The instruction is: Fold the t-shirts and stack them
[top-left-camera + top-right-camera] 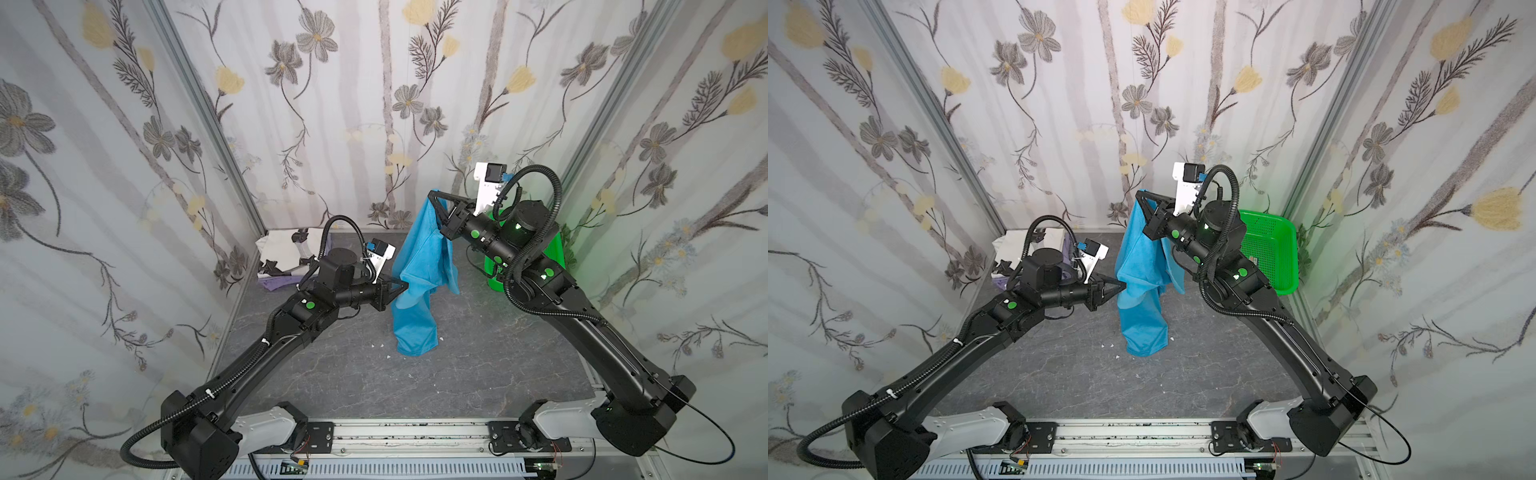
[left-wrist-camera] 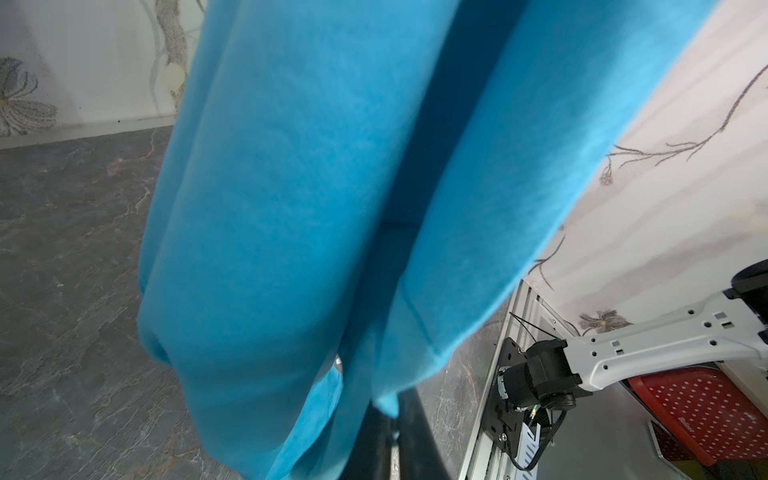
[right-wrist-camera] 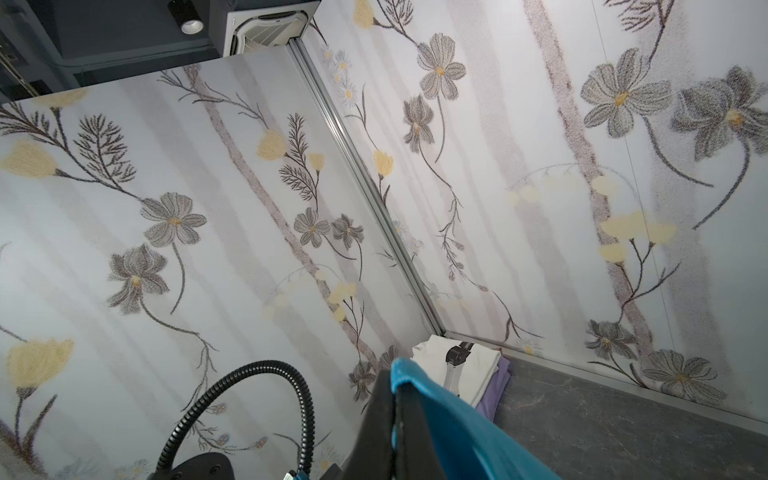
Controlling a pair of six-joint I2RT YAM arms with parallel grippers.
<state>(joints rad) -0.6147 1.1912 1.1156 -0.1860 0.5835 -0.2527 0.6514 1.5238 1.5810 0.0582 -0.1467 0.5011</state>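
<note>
Hanging with its long axis near vertical, the teal-blue shirt (image 1: 419,266) seems to be brushing the table (image 1: 332,382) with its hem. Just behind, the left gripper (image 1: 405,286) is pinching its side edge at mid-height, jaws pressed together on cloth. Higher and farther back, the right gripper (image 1: 432,193) is clamping the top. Farthest, the white printed shirt (image 1: 278,245) is lying on the lavender shirt (image 1: 278,283) in the left corner, nearer the left arm.

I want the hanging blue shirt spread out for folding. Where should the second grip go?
On its free left edge, about halfway down, coming in level from the left. The teal-blue shirt hangs bunched from the right gripper pinching its top, so that edge faces the left gripper, which looks shut on it there.
</note>
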